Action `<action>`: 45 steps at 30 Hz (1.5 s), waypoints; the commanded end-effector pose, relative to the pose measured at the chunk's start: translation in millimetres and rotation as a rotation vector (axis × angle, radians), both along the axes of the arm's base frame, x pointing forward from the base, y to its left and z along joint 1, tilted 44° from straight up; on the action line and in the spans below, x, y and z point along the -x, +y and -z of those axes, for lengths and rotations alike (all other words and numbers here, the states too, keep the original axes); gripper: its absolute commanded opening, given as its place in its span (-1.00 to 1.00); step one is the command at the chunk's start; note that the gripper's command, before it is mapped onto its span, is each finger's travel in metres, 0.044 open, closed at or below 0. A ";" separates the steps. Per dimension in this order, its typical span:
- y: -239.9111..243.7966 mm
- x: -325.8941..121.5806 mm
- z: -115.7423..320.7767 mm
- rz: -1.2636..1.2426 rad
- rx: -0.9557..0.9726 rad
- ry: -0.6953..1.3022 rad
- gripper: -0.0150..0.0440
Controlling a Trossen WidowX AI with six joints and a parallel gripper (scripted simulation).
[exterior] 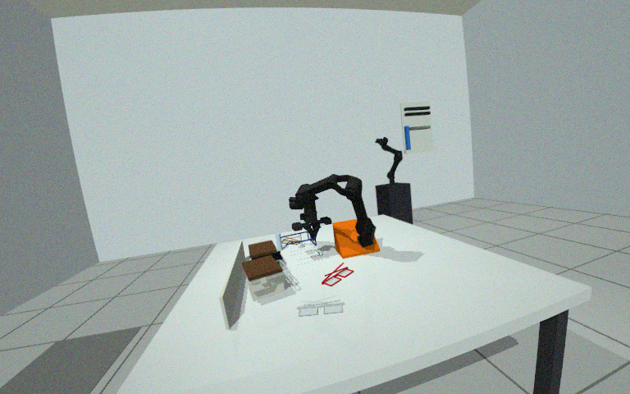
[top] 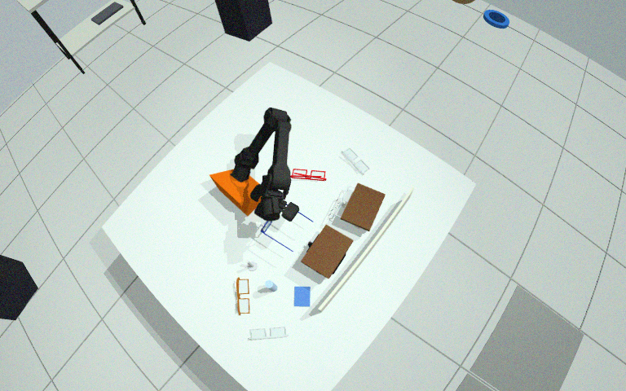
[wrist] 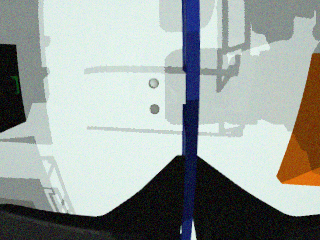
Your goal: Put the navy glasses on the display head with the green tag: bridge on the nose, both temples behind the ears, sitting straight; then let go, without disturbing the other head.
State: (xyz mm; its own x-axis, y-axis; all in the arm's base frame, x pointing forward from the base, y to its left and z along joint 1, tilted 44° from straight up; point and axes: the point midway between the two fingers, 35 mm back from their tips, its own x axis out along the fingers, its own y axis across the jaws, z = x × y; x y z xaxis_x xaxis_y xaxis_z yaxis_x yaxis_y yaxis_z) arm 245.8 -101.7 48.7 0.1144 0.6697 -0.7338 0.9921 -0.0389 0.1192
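My gripper [top: 275, 215] [exterior: 313, 240] [wrist: 186, 163] is shut on the navy glasses [top: 276, 241] [exterior: 297, 241] [wrist: 192, 60] at their front, above the table. Both temples are open and point toward the display heads; the top view hides part of the front behind the wrist. The black display head [wrist: 10, 100] has the green tag [wrist: 16, 84] at the left edge of the wrist view. Its brown top [top: 326, 251] [exterior: 262, 248] shows in the top and exterior views. The other head's brown top [top: 363, 206] [exterior: 262, 268] is beside it. The glasses are apart from both heads.
A pale upright panel [top: 367, 248] [exterior: 233, 292] stands behind the heads. Red glasses [top: 308, 177] [exterior: 323, 282], orange glasses [top: 238, 295] and clear glasses lie around. A light blue cylinder [top: 271, 285] and blue square [top: 301, 296] are nearby. The orange base [top: 235, 191] [exterior: 345, 241] is beside the gripper.
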 end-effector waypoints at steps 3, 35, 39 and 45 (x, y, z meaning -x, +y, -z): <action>4.7 1.4 5.2 0.003 -0.012 0.011 -0.49; 16.3 -0.8 18.1 0.003 -0.012 0.011 -0.49; 18.0 -1.1 19.5 0.003 -0.012 0.011 -0.49; 19.5 -1.3 20.7 0.003 -0.012 0.011 -0.49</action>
